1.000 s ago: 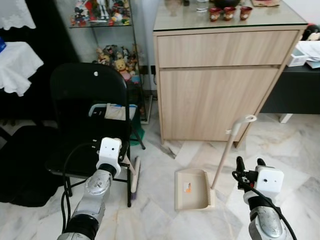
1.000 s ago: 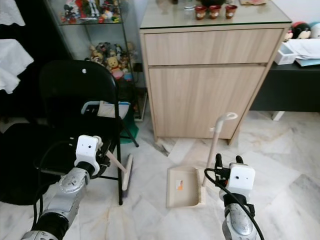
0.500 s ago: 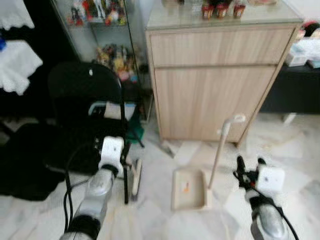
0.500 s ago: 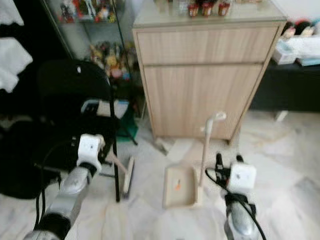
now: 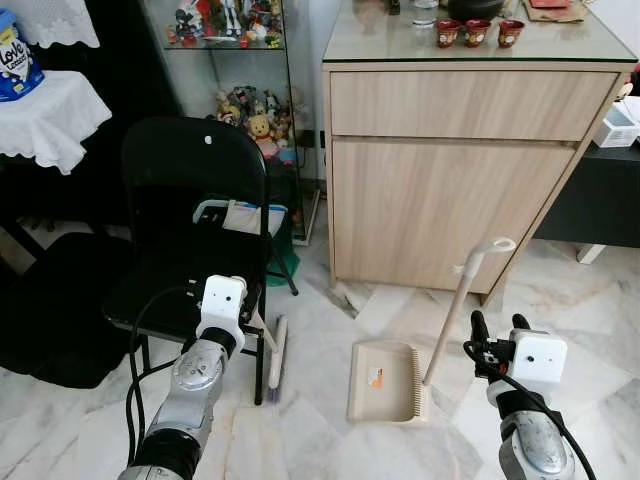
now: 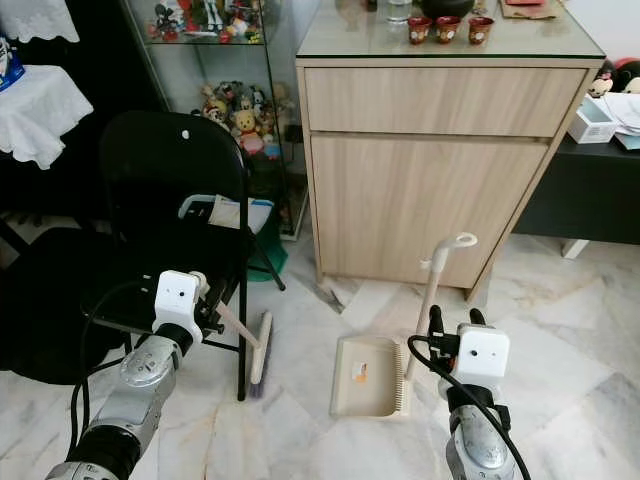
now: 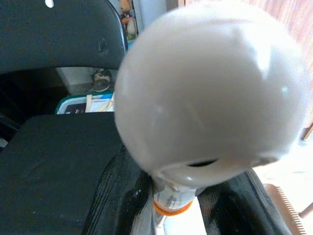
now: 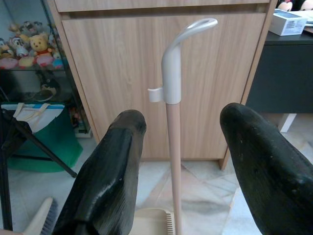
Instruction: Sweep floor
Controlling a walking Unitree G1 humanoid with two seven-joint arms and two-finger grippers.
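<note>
From the left eye view, the left hand is clenched on the pale handle of a small broom, whose dark bristle head rests on the white marble floor just beside a leg of the black folding chair. A beige plastic dustpan lies flat on the floor near the broom head, its long pale handle rising upright to a white hooked top in front of the light wooden cabinet. The right hand hovers just beside that handle with its two black fingers spread and nothing between them. Three small red cups stand on the cabinet's glass worktop, and a glass shelf unit of plush toys sits behind the chair. The right eye view gives the same layout, with the broom slanting from the left hand down to the floor and the dustpan between the two arms. In the left wrist view, the rounded white end of the broom handle looms close, clamped between black fingers, with the chair seat behind. In the right wrist view, the dustpan handle stands apart from both fingers, centred in the gap, with the wooden cabinet door behind.
</note>
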